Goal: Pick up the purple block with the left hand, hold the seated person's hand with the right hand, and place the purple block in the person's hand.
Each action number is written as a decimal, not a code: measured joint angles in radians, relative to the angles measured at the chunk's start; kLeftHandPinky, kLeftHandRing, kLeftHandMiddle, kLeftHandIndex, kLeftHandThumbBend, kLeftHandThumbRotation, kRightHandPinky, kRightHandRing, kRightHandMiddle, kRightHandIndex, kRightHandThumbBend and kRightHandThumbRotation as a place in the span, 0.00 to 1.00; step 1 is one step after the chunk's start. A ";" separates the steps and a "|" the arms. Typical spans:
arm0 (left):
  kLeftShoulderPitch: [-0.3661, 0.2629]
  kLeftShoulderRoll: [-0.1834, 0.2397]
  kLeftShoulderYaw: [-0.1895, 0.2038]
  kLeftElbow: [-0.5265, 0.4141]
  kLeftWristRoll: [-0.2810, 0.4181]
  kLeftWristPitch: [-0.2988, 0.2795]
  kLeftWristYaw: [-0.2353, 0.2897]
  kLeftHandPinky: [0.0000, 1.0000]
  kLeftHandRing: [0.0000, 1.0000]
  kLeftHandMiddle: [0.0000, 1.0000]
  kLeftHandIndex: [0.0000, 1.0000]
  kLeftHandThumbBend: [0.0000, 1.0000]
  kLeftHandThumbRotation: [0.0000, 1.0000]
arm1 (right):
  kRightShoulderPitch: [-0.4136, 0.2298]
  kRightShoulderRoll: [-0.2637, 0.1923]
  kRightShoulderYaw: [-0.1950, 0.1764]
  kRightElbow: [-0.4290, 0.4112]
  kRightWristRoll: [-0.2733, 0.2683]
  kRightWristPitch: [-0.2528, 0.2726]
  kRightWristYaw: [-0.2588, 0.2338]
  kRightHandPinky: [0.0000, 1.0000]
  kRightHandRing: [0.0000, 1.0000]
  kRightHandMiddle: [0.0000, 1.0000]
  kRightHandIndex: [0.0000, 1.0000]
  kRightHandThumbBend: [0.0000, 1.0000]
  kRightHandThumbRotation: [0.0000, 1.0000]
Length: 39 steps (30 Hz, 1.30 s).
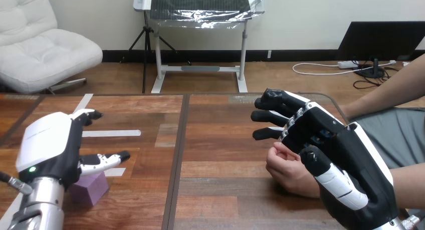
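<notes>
- Head view, from my remote seat: the wooden counter runs across the lower part, and both of the robot's arms come up from the bottom edge.
- The left hand is at the view's left, with its white back shell turned up toward the camera.
- Its fingers reach forward with only a slight bend. Its thumb points out to the right, and nothing is clasped between them, so I read this hand as relaxed and holding nothing.
- The purple block sits on the counter near the bottom left. It is tucked under the heel of the left hand and just below the thumb.
- The hand hides part of the block's top, and I cannot tell whether the two touch.
- The right hand is at the view's right, large and close to the camera, with its palm side facing me.
- Its fingers stretch out to the left, nearly straight and a little spread, so it too is unclenched and grips nothing.
- The person's hand rests low by the counter, loosely curled, directly under the right hand. Its forearm leaves by the right edge.
- The right hand's thumb lies across the view of the person's wrist. I see nothing wrapped round the wrist, and I cannot tell whether there is contact.
- The block and the person's hand are well apart, on opposite sides of the dark seam that runs down the counter.
- A strip of white tape lies flat on the counter beyond the left hand.
</notes>
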<state>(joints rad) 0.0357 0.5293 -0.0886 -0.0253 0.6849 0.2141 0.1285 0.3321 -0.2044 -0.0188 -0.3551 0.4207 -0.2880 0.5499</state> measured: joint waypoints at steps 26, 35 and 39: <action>0.033 0.010 0.010 0.026 0.002 0.039 -0.009 0.68 0.72 0.74 0.74 0.90 0.40 | 0.001 0.000 -0.004 0.000 0.000 0.000 0.002 0.69 0.79 0.82 0.80 0.73 0.58; 0.035 0.010 0.010 0.029 0.003 0.066 -0.014 0.67 0.71 0.73 0.73 0.90 0.40 | 0.001 0.000 -0.005 -0.001 0.005 0.000 0.003 0.70 0.80 0.82 0.80 0.73 0.58; 0.035 0.010 0.010 0.029 0.003 0.075 -0.016 0.67 0.71 0.73 0.73 0.90 0.40 | 0.001 0.000 -0.005 -0.003 0.006 0.000 0.003 0.70 0.80 0.82 0.80 0.73 0.58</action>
<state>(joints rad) 0.0711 0.5392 -0.0784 0.0037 0.6880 0.2893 0.1122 0.3333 -0.2048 -0.0235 -0.3583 0.4263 -0.2878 0.5527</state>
